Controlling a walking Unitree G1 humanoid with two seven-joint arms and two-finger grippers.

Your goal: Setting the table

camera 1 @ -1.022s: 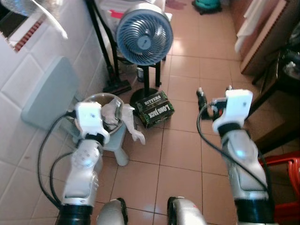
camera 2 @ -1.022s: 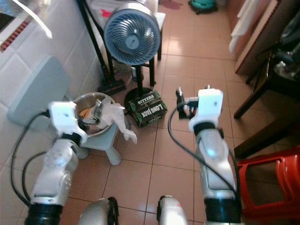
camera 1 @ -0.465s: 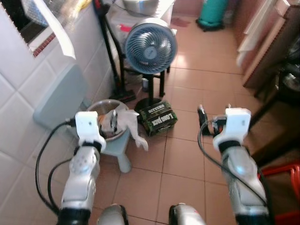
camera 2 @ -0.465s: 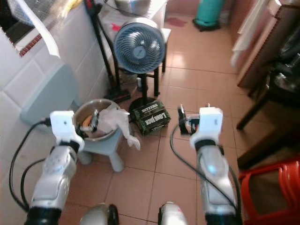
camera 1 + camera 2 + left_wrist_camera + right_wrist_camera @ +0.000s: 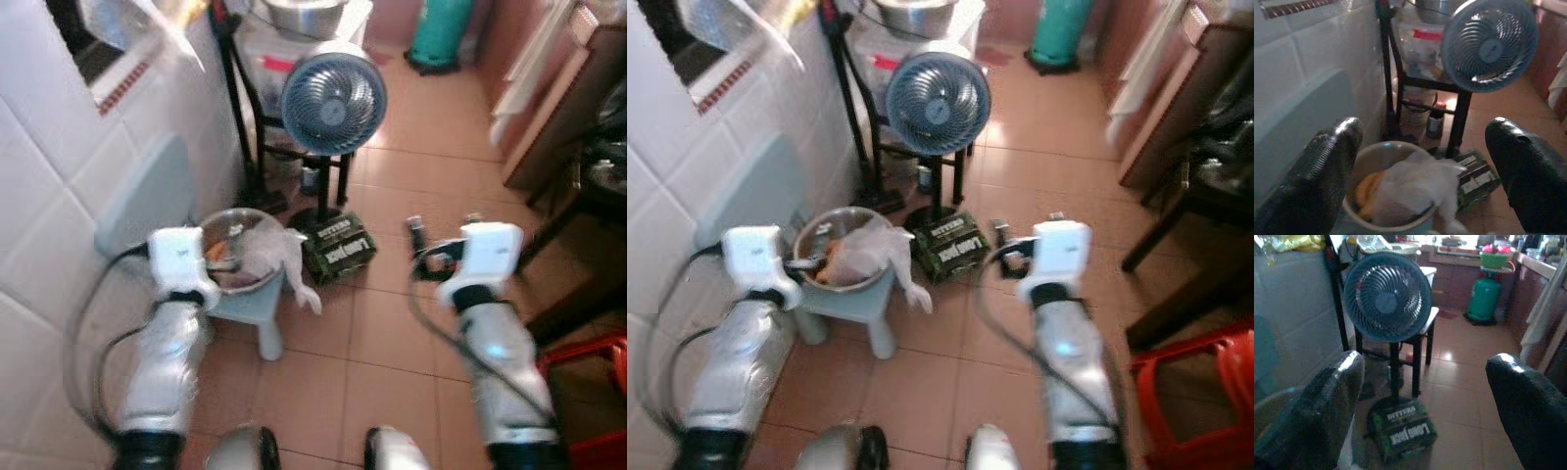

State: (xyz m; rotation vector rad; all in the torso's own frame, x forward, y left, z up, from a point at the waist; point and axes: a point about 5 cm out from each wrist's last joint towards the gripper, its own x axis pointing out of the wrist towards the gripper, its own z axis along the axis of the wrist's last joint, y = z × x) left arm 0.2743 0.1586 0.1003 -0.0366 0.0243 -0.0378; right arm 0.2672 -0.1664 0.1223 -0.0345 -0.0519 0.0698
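Left hand (image 5: pixel 1425 171) spread above bowl (image 5: pixel 1386 196); tiled floor (image 5: pixel 392 333) ahead.

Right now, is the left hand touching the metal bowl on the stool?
Apart. The left wrist view shows the open left hand with the metal bowl lying beyond its fingers, none on the rim.

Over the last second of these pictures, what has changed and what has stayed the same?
The camera has tilted up, so more of the floor ahead and a green gas cylinder show. Nothing was grasped or released. The fan, the bowl on its stool and the green box stayed put; both arms stay raised, fingers open.
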